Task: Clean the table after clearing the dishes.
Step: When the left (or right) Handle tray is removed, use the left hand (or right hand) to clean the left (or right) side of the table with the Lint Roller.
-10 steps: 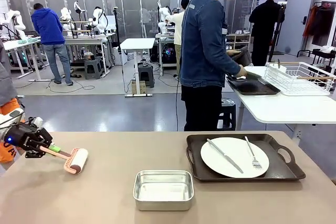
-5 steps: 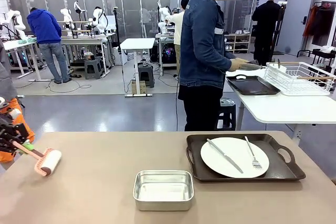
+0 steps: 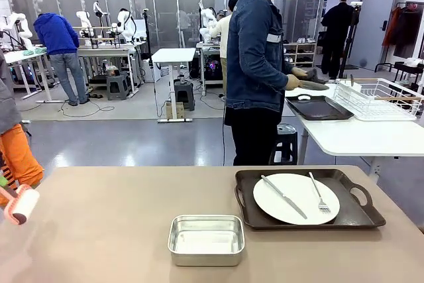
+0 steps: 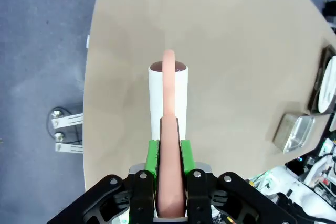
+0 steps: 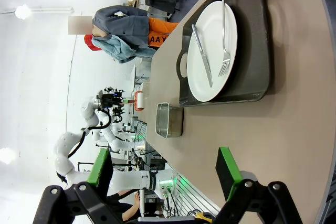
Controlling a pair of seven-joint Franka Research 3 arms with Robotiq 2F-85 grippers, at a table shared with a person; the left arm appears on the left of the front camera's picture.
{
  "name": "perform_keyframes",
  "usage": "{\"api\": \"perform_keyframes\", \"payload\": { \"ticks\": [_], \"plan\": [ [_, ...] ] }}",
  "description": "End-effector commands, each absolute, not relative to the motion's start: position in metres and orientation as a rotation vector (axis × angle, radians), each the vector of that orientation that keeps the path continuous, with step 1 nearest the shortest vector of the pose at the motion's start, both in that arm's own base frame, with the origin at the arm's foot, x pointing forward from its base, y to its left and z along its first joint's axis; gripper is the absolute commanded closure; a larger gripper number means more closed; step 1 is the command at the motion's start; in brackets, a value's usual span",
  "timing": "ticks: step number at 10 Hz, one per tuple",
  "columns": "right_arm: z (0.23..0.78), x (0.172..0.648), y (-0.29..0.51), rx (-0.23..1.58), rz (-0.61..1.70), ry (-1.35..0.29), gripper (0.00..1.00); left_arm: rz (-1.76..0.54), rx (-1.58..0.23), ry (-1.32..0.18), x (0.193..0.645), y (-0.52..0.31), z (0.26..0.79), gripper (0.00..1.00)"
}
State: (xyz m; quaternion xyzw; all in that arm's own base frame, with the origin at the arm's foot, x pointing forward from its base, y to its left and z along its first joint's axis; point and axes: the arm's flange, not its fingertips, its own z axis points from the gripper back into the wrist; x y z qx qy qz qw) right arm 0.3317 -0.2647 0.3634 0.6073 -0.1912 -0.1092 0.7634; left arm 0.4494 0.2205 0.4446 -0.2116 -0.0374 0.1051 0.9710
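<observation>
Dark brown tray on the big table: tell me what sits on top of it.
A round white plate lies on the tray, a knife and a fork resting on the plate. The tray floor beneath the plate is hidden.

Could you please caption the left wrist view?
Left gripper clamps a pink-handled lint roller near the edge of the beige table.

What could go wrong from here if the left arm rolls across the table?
1. The steel pan and the tray with plate, knife and fork sit on the table. A sweep by the roller, clamped in the left gripper, could shove them.
2. The roller is at the table's left edge and might slip off the rim.
3. The person faces the white table; reaching back for the tray may cross an arm.
</observation>
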Motion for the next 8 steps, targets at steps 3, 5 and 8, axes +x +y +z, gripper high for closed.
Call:
{"api": "perform_keyframes", "payload": {
  "ticks": [3, 5, 8],
  "plan": [
    [0.367, 0.331, -0.264, 1.323, -0.238, -0.417, 0.0, 0.176, -0.264, -0.151, 0.421, 0.148, 0.525, 0.79],
    [0.367, 0.331, -0.264, 1.323, -0.238, -0.417, 0.0, 0.167, -0.303, -0.158, 0.424, 0.163, 0.53, 0.79],
    [0.367, 0.331, -0.264, 1.323, -0.238, -0.417, 0.0, 0.167, -0.303, -0.158, 0.424, 0.163, 0.53, 0.79]
  ]
}}
